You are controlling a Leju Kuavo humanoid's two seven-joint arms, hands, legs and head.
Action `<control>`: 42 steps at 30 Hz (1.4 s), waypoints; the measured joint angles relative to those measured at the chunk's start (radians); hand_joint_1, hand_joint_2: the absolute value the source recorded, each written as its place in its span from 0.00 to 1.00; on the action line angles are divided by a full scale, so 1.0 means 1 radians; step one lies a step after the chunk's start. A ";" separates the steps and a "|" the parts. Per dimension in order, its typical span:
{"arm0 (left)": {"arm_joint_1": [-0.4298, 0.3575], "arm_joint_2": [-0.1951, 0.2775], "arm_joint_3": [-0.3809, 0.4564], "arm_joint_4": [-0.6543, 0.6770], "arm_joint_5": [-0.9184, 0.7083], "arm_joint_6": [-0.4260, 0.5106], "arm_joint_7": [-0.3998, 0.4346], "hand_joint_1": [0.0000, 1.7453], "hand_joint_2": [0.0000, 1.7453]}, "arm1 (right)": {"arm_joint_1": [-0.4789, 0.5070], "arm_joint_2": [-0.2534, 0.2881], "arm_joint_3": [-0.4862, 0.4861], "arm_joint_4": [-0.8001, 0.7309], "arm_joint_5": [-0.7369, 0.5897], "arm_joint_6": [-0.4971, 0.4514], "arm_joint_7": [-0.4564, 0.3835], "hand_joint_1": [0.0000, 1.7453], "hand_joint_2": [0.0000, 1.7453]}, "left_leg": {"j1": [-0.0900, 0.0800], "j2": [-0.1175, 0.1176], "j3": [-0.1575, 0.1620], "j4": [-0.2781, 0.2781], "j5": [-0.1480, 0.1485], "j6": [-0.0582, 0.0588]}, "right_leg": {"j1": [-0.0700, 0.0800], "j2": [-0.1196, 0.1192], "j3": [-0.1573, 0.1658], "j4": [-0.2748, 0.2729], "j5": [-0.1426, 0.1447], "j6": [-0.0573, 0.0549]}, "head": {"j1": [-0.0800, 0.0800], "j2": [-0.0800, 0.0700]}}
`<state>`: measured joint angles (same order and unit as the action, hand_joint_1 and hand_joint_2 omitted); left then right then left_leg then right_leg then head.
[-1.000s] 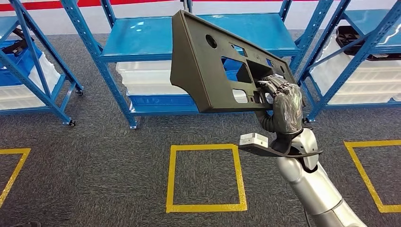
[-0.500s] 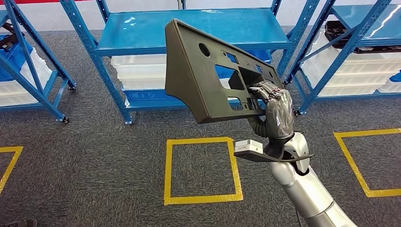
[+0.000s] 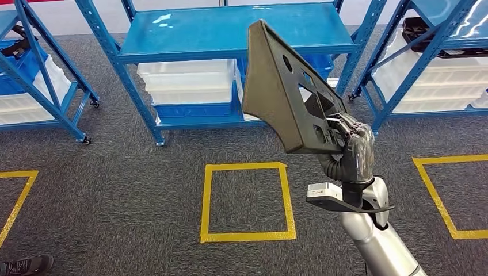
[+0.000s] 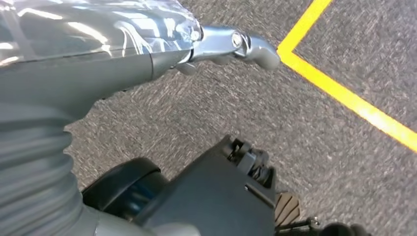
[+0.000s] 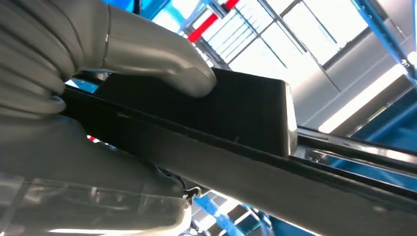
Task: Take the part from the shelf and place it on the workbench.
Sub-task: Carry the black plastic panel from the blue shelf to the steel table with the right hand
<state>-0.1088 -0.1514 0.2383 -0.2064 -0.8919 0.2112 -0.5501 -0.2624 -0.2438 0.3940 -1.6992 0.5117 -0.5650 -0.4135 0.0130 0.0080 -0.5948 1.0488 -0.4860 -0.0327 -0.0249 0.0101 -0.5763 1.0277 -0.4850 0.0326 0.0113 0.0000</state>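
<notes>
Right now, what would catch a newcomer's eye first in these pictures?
First, the big dark plastic panel with cut-out holes, held up in the air by the right hand at one lower corner, above the grey carpet. Behind it stands a blue shelf with white bins underneath. On the floor below is a yellow taped square.

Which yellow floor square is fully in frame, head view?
The middle square, below the held part. The ones at the left and right edges are cut off.
</notes>
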 joint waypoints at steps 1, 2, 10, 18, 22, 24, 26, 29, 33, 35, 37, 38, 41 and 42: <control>0.000 0.000 -0.002 0.000 -0.001 0.000 0.000 0.00 1.00 | 0.002 0.000 -0.001 -0.004 -0.002 0.000 -0.004 1.00 1.00 | 0.000 0.000 -0.014 0.035 -0.023 -0.002 | -0.002 0.003 0.000 -0.001 0.002 -0.006 | -0.007 0.000; -0.001 0.000 -0.005 0.000 -0.004 0.001 -0.001 0.00 1.00 | 0.004 0.001 -0.001 -0.008 -0.002 0.000 -0.007 1.00 1.00 | 0.000 -0.001 -0.037 0.092 -0.056 -0.003 | -0.001 0.005 0.000 -0.002 0.003 -0.012 | -0.016 0.000; 0.001 0.002 -0.017 0.000 -0.010 0.001 -0.006 0.00 1.00 | 0.019 0.008 -0.001 -0.026 0.005 -0.001 -0.020 1.00 1.00 | -0.005 -0.062 0.002 0.046 0.002 0.017 | 0.012 0.056 -0.005 0.002 0.009 -0.020 | -0.044 0.000; 0.003 0.002 -0.021 0.000 -0.009 -0.002 -0.006 0.00 1.00 | 0.018 0.012 0.000 -0.032 0.023 0.000 -0.017 1.00 1.00 | -0.001 -0.014 0.015 -0.018 0.012 0.039 | 0.020 0.022 -0.120 0.177 -0.067 0.011 | -0.027 0.000; 0.009 0.002 -0.021 0.000 -0.006 -0.002 -0.006 0.00 1.00 | 0.023 0.013 0.000 -0.032 0.027 0.000 -0.014 1.00 1.00 | -0.001 0.038 0.008 -0.016 0.015 0.038 | 0.017 -0.002 -0.133 0.241 -0.078 0.015 | 0.000 0.000; 0.008 0.001 -0.021 0.000 -0.006 -0.002 -0.006 0.00 1.00 | 0.023 0.013 0.000 -0.032 0.030 0.000 -0.012 1.00 1.00 | -0.002 0.061 0.008 -0.015 0.016 0.034 | 0.017 -0.035 -0.052 0.103 -0.022 0.015 | 0.008 0.000; 0.008 0.001 -0.021 0.000 -0.005 -0.002 -0.006 0.00 1.00 | 0.022 0.014 0.000 -0.033 0.034 0.000 -0.011 1.00 1.00 | -0.008 0.078 0.007 -0.013 0.017 0.026 | 0.020 -0.066 -0.002 0.009 0.005 0.008 | 0.011 0.000; 0.007 0.002 -0.021 0.000 -0.002 -0.002 -0.006 0.00 1.00 | 0.025 0.014 -0.001 -0.033 0.039 0.000 -0.008 1.00 1.00 | -0.012 0.095 0.008 -0.014 0.019 0.014 | 0.020 -0.052 -0.006 0.000 0.012 -0.009 | -0.002 0.000; 0.007 0.002 -0.021 0.000 0.000 -0.002 -0.005 0.00 1.00 | 0.022 0.017 0.000 -0.033 0.042 -0.001 -0.007 1.00 1.00 | -0.004 0.014 -0.046 0.124 -0.075 0.002 | 0.013 -0.022 -0.017 -0.003 0.026 -0.037 | -0.022 0.000; 0.010 0.002 -0.021 0.000 0.000 -0.002 -0.004 0.00 1.00 | 0.023 0.020 0.000 -0.033 0.044 -0.001 -0.006 1.00 1.00 | -0.004 -0.004 -0.099 0.253 -0.131 0.003 | 0.016 -0.003 -0.025 -0.003 0.031 -0.044 | -0.033 0.000; 0.011 0.002 -0.021 0.000 0.001 -0.002 -0.004 0.00 1.00 | 0.024 0.021 0.000 -0.033 0.044 -0.001 -0.006 1.00 1.00 | -0.004 -0.006 -0.096 0.265 -0.120 0.005 | 0.017 0.017 -0.029 -0.002 0.036 -0.044 | -0.038 0.000; 0.010 0.002 -0.021 0.000 0.001 -0.002 -0.003 0.00 1.00 | 0.024 0.021 0.000 -0.033 0.044 -0.001 -0.006 1.00 1.00 | -0.004 -0.010 -0.065 0.210 -0.091 0.007 | 0.017 0.028 -0.030 -0.001 0.037 -0.043 | -0.040 0.000; 0.010 0.002 -0.021 0.000 0.001 -0.002 -0.003 0.00 1.00 | 0.022 0.022 0.000 -0.033 0.044 -0.001 -0.006 1.00 1.00 | -0.002 -0.054 0.030 0.018 -0.021 0.013 | 0.019 0.052 -0.036 0.005 0.042 -0.034 | -0.046 0.000; 0.010 0.002 -0.021 0.000 0.001 -0.002 -0.003 0.00 1.00 | 0.022 0.023 0.000 -0.033 0.044 -0.001 -0.006 1.00 1.00 | -0.003 -0.064 0.038 -0.005 -0.017 0.014 | 0.019 0.059 -0.040 0.006 0.045 -0.029 | -0.045 0.000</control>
<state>-0.0988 -0.1499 0.2174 -0.2064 -0.8911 0.2093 -0.5534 -0.2405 -0.2211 0.3943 -1.7320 0.5562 -0.5657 -0.4192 0.0096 -0.0556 -0.5564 1.0440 -0.5029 -0.0187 -0.0062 0.0688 -0.6167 1.0333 -0.4400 0.0039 -0.0341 0.0000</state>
